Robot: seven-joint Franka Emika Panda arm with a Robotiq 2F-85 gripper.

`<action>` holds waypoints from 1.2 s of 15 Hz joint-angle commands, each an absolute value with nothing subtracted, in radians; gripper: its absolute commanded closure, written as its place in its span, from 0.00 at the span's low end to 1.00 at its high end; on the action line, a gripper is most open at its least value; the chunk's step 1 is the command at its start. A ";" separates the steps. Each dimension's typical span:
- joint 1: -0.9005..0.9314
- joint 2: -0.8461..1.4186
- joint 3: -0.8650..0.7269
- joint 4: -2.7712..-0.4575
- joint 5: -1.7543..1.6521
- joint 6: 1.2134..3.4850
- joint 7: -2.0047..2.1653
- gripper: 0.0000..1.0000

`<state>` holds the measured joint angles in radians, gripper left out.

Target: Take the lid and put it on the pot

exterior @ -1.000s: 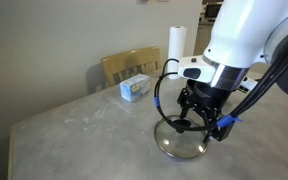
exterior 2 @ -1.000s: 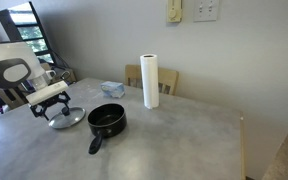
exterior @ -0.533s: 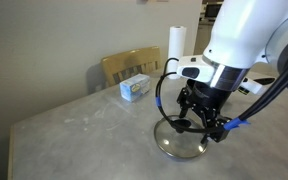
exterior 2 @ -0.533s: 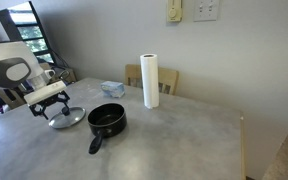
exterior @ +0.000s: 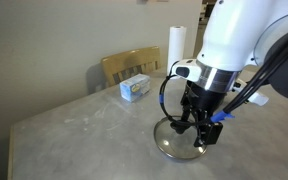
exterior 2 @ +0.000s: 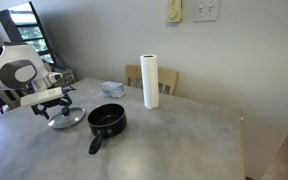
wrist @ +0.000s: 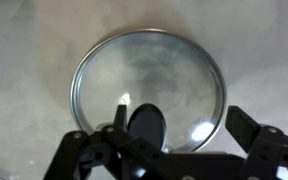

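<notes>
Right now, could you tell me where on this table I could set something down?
The wide stretch of table past the pot, on the side away from the lid and in front of the paper towel roll, is bare. It's mostly clear around the lid, under the gripper.

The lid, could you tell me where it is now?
In an exterior view, the lid lies flat on the table, directly under the gripper, next to the pot.

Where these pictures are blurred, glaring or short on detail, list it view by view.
Wrist view: the glass lid looks soft and hazy, with a small white glint beside its black knob, and the gripper is a dark, blurred silhouette. In an exterior view, the lid is partly hidden by the gripper. In an exterior view, the pot reads flat black with little detail.
</notes>
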<state>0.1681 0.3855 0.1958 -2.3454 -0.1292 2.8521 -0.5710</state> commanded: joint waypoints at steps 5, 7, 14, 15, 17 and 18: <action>0.026 0.471 0.349 -2.264 -0.059 2.837 -0.584 0.00; 0.032 0.481 0.340 -2.252 -0.079 2.847 -0.580 0.00; 0.086 0.465 0.258 -2.246 -0.223 2.817 -0.543 0.00; 0.081 0.468 0.261 -2.247 -0.226 2.816 -0.547 0.09; 0.067 0.474 0.278 -2.248 -0.211 2.799 -0.556 0.34; 0.062 0.476 0.286 -2.250 -0.202 2.794 -0.560 0.41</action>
